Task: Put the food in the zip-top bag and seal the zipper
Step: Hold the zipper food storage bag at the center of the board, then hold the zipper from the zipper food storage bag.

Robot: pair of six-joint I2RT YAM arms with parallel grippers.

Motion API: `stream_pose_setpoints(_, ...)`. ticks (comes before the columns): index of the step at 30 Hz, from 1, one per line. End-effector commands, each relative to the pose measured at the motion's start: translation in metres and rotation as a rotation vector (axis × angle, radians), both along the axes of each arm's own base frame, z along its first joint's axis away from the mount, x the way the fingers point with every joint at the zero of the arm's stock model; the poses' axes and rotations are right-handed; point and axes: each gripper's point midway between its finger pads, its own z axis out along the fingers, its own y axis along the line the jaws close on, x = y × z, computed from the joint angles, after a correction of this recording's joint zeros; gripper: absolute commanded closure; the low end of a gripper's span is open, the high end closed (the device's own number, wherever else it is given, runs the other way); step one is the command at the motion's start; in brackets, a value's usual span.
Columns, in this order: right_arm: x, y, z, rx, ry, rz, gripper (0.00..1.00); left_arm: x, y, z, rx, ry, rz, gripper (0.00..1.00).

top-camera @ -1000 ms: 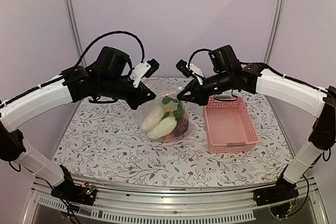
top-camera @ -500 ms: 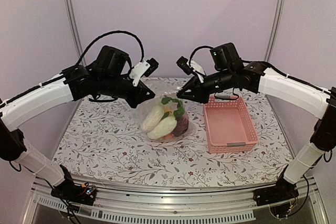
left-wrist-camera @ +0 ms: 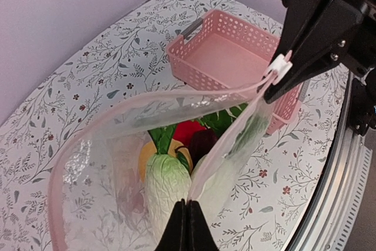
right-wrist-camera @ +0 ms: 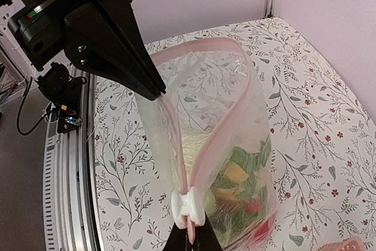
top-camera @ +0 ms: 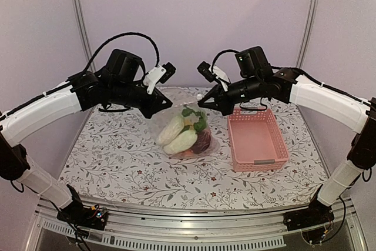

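On the counter [top-camera: 117, 157] beside the basket [top-camera: 258, 139] stands the bag [top-camera: 182, 133], its food [top-camera: 179, 139] blurred behind plastic – left pincer [left-wrist-camera: 187, 227] and right pincer [top-camera: 200, 105] each clamped on an end of the gaping zipper [left-wrist-camera: 176, 95], right fingertips cut off below the slider [right-wrist-camera: 188, 204].

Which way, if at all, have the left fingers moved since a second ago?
Yes, slightly: the left fingers shifted up-picture and leftward, away from the pink basket.

Left gripper [top-camera: 168, 106] and right gripper [top-camera: 202, 105] face each other, each clamped on one end of the bag [top-camera: 160, 126] mouth. Food [top-camera: 179, 140] sits inside, bag bottom on the table [top-camera: 117, 157]. Basket [top-camera: 255, 142] just right.
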Motion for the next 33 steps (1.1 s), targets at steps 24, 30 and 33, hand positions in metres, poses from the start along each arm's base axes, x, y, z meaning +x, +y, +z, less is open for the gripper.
stream_pose_setpoints(24, -0.048, -0.004, 0.036, 0.01, 0.015, 0.104, 1.0, -0.028, -0.066, 0.071, -0.411, -0.009, -0.347, 0.42)
stream_pose_setpoints(30, -0.048, -0.005, 0.037, 0.01, 0.017, 0.1, 1.0, -0.035, -0.076, 0.055, -0.403, 0.042, -0.416, 0.52)
stream_pose_setpoints(33, -0.048, -0.004, 0.038, 0.011, 0.015, 0.101, 1.0, -0.035, -0.076, 0.048, -0.392, 0.054, -0.418, 0.57)
